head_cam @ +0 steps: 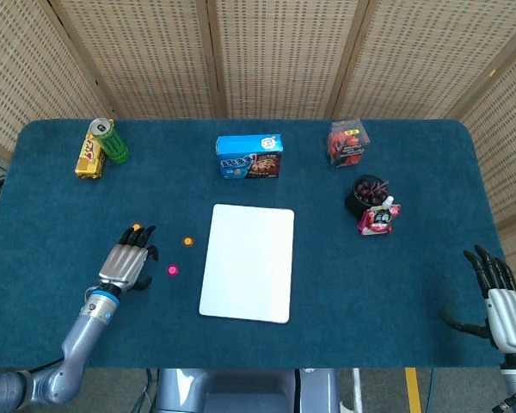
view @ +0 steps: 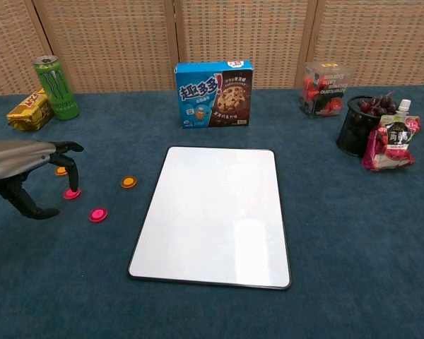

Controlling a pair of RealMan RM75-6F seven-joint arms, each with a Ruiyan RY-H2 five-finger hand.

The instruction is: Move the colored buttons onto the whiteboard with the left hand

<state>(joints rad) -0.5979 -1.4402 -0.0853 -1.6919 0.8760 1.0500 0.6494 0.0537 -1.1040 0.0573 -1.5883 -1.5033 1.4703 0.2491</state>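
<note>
1. Buttons: we see 4 on the bench left of the whiteboard (head_cam: 247, 262), none on it: an orange button (head_cam: 188, 242), a pink button (head_cam: 173, 270), a second pink button (view: 71, 193) and a second orange button (head_cam: 137, 227).
2. Our left hand (head_cam: 127, 261) hovers over the last 2, fingers spread and curved down, one fingertip at the second pink button; contact unclear.
3. Our right hand (head_cam: 502, 303) hovers spread at the bench's edge.

A blue cookie box (view: 213, 94) at the far middle of the table shows white Chinese characters reading 趣多多, while print on the other packages is too small to read.
</note>
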